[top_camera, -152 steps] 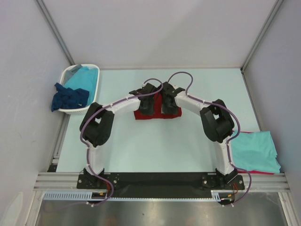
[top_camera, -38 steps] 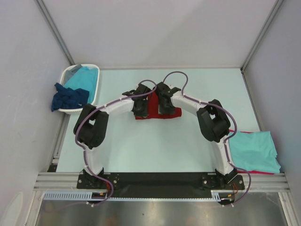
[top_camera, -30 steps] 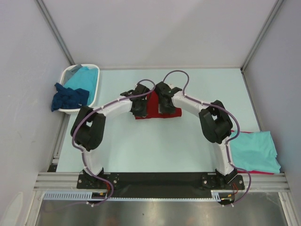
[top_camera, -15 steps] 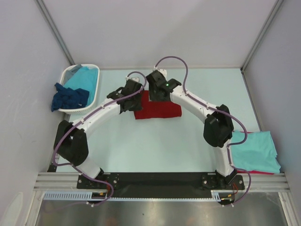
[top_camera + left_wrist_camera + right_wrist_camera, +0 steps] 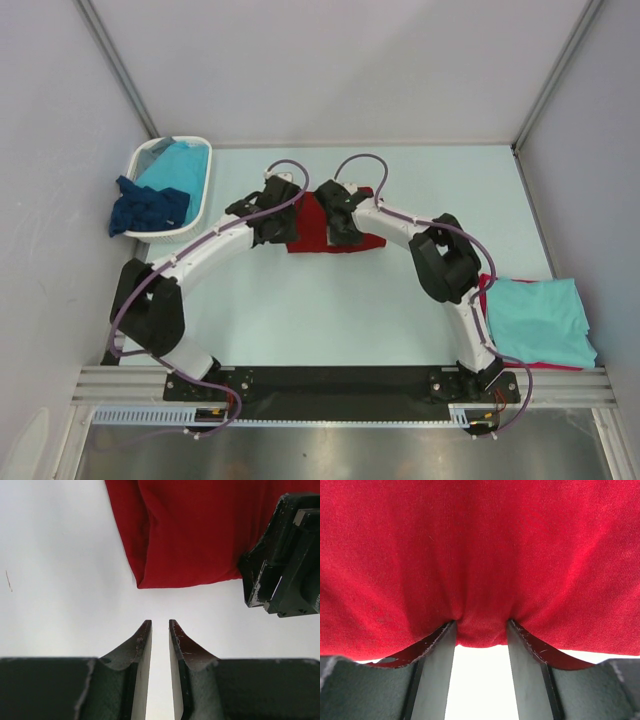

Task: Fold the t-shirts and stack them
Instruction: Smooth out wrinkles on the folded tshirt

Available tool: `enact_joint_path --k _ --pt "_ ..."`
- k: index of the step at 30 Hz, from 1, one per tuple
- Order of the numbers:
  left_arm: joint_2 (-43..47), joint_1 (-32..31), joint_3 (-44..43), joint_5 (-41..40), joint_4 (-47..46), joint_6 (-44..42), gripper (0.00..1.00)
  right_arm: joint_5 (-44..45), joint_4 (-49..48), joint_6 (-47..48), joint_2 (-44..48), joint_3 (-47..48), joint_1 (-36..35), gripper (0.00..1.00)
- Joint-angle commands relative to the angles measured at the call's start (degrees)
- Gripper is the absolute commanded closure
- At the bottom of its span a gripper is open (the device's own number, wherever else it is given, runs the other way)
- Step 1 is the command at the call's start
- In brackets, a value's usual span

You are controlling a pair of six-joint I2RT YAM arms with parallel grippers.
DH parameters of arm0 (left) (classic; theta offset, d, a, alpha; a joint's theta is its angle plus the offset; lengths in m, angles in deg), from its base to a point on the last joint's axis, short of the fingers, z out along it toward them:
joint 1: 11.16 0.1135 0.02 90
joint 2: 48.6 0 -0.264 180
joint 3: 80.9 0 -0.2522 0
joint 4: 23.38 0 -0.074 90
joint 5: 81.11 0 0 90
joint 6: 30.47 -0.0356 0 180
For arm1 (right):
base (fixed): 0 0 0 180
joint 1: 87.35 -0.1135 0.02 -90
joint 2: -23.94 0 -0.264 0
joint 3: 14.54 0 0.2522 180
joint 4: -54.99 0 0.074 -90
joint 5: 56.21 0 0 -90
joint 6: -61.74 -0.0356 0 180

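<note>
Between right fingers [image 5: 432, 680], dark red t-shirt [image 5: 480, 555] edge loose.

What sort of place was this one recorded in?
Most likely a lab test cell, not a home: plain grey walls box in a pale table, two robot arms are bolted to a metal rail, and shirts wait in a white basket.
</note>
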Motion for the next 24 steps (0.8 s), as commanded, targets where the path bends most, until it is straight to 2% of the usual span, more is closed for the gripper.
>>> enact_joint_path --k 1,5,7,9,13,18,24 --pt "3.1 -0.2 1.2 -1.4 -0.4 0.8 0.75 -0.2 -2.3 -1.3 -2.6 -3.3 0.1 0.50" --pt "4.1 -0.3 1.4 -0.6 -1.1 0.8 0.75 6.6 0.4 -1.8 5.1 -3.0 0.0 0.49" --pt "4.2 -0.2 0.8 -0.2 -1.3 0.5 0.75 11.4 2.4 -2.0 12.7 -3.1 0.0 0.47" --pt "3.4 -0.2 -0.4 0.6 -1.4 0.3 0.75 13.6 3.6 -1.8 19.6 -3.3 0.0 0.46" --pt "1.3 -0.4 -1.8 3.2 -2.1 0.4 0.75 14.9 7.1 -1.0 26.0 -5.1 0.5 0.43" --pt "-3.4 -0.8 -3.3 5.3 -2.7 0.4 0.73 12.7 7.7 -2.4 28.2 -11.9 1.3 0.44" --pt "-8.7 -0.9 -2.4 6.0 -3.9 0.5 0.73 8.9 3.2 -3.1 27.5 -21.1 2.5 0.44"
